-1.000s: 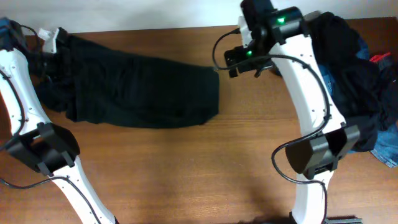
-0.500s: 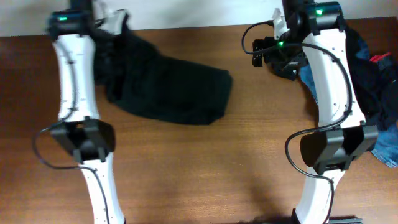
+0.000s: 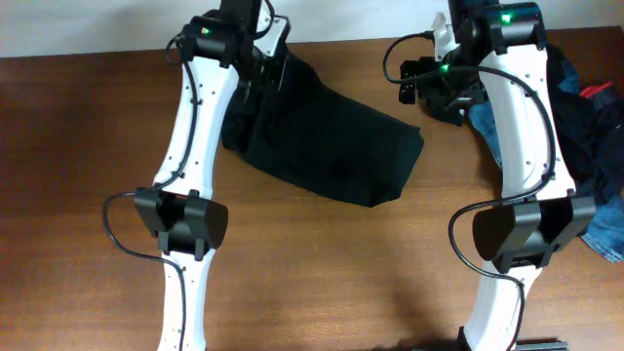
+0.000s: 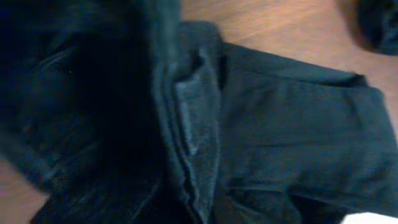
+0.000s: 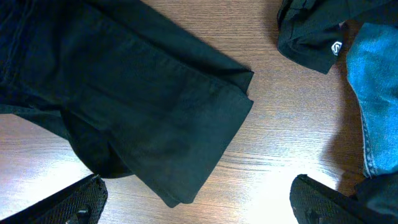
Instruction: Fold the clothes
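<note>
Left fingers [image 3: 265, 64] (unseen by their own camera) clamp black trousers [image 3: 331, 146]; right fingers [image 5: 71, 200], tips cropped, stand wide apart.

One mark to call, in the right wrist view: a small white emblem [image 5: 336, 47] printed near the edge of the black garment [image 5: 308, 31] at the top right of the picture. It is a rounded logo with a curled figure inside, too small to read as a letter or a brand name. Nothing else carries writing: no word, number or label can be read in any view.
</note>
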Robot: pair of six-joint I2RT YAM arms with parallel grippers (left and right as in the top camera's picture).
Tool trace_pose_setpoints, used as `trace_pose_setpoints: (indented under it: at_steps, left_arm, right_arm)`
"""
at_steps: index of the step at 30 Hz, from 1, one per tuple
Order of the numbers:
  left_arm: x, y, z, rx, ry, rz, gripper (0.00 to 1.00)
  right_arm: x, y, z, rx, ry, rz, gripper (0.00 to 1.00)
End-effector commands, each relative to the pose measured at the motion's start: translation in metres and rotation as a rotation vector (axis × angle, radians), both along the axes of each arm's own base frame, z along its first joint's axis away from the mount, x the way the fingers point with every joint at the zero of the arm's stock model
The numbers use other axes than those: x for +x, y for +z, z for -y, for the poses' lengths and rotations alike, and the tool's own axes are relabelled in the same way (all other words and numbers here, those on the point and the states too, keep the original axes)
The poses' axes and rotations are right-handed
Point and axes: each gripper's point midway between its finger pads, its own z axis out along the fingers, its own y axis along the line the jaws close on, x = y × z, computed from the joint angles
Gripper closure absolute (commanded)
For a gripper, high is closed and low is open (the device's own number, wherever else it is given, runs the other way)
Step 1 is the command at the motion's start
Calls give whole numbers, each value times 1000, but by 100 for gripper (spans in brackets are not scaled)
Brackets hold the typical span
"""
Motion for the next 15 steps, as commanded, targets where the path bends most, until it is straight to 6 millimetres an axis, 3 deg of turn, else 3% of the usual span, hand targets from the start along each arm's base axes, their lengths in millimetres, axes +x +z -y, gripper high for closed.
trace_pose_setpoints:
  at_steps: [1,5,8,10,13,15]
  left_arm:
    - [11,10,-50,11,132,7,99]
    - [9,9,-90,-42,208,-48,99]
    - [8,11,-114,-74,247,-68,99]
    - [6,14,-126,-96,267,-74,99]
    - [0,17,-142,-93,293,-92,99]
    - [-4,15,-144,-82,278,-103,100]
  right_arm:
    - [-2,8,-4,41,5,11,1]
    - [-5,0,-13,67,12,-21,1]
    - [-5,-15,-22,74,8,-62,11]
    - [-4,-26,-30,81,-2,-85,31]
    - [1,-52,-46,99,-39,-109,92]
    - [3,-65,-60,121,-24,-108,96]
